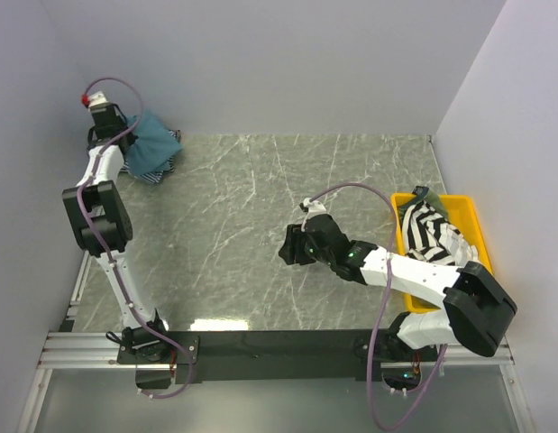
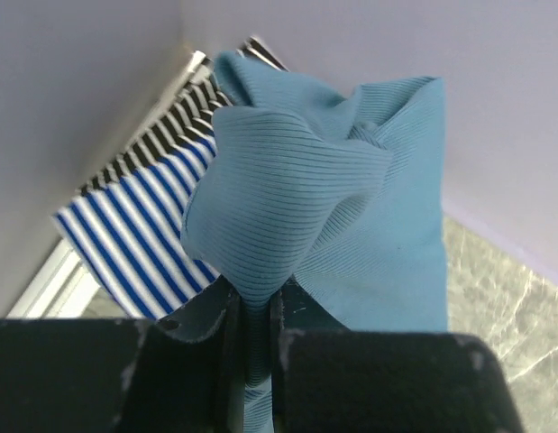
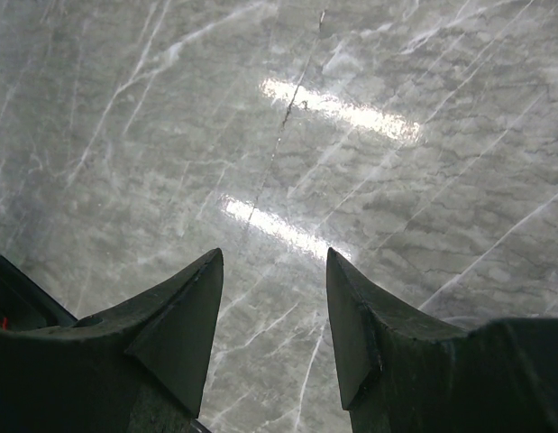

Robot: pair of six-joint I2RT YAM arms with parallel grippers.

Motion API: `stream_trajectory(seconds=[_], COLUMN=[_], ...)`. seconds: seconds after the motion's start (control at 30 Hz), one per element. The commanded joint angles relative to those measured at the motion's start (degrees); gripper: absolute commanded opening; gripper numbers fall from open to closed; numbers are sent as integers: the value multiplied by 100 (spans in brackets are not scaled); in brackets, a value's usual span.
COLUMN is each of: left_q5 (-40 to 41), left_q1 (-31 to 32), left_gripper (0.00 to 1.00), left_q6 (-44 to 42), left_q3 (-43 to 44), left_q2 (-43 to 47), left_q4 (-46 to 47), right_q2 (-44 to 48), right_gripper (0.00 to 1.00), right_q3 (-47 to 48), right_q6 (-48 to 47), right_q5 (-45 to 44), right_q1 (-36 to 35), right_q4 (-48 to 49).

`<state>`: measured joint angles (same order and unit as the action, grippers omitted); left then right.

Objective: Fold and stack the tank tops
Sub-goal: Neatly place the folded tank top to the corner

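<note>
My left gripper (image 2: pixel 251 311) is shut on a bunch of the teal-blue tank top (image 2: pixel 351 207), held at the table's far left corner (image 1: pixel 152 140). Under it lies the fine blue-and-white striped top (image 2: pixel 143 225), with a black-and-white striped edge (image 1: pixel 150 175) showing below the teal cloth. Another bold black-and-white striped top (image 1: pixel 430 230) fills the yellow tray (image 1: pixel 472 225) at the right, with a bit of olive-green cloth (image 1: pixel 419 192) at its far end. My right gripper (image 3: pixel 274 271) stands open over bare marble near the table's middle (image 1: pixel 288 248), nothing between its fingers.
Grey walls close the table on the left, back and right; the left gripper sits tight against the back-left corner. The marble tabletop (image 1: pixel 242 216) stretches between the two arms. A black rail (image 1: pixel 279 347) runs along the near edge.
</note>
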<state>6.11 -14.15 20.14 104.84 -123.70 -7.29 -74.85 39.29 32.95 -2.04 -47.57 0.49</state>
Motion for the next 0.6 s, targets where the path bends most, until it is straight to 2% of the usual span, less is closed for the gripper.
stream_trajectory(seconds=[0.0,0.2,0.3,0.33,0.43,0.57], left_q5=[-566,-830,-954,-919,-691,-182], left_q1=[-315,-571,-580,-580,-589,-589], left_gripper=[0,0,14,27,43,48], left_q6=[481,860,869,877,965,1027], left_q3=[-59,-227,-42,-129,-445,-674], left_q2=[-57,-241,-365,-331,-67,275], left_q4=[474,624,474,509,685,694], right_q2=[-47,-126,-144,-144,-127,-56], right_gripper=[57,57,57,57,57,57], right_q3=[-18,18,18,26,18,0], right_q6=[27,45,54,54,71,71], right_q5=[28,64,73,73,81,90], right_q1=[38,38,37,37,37,37], right_q4=[267,285,294,285,285,302])
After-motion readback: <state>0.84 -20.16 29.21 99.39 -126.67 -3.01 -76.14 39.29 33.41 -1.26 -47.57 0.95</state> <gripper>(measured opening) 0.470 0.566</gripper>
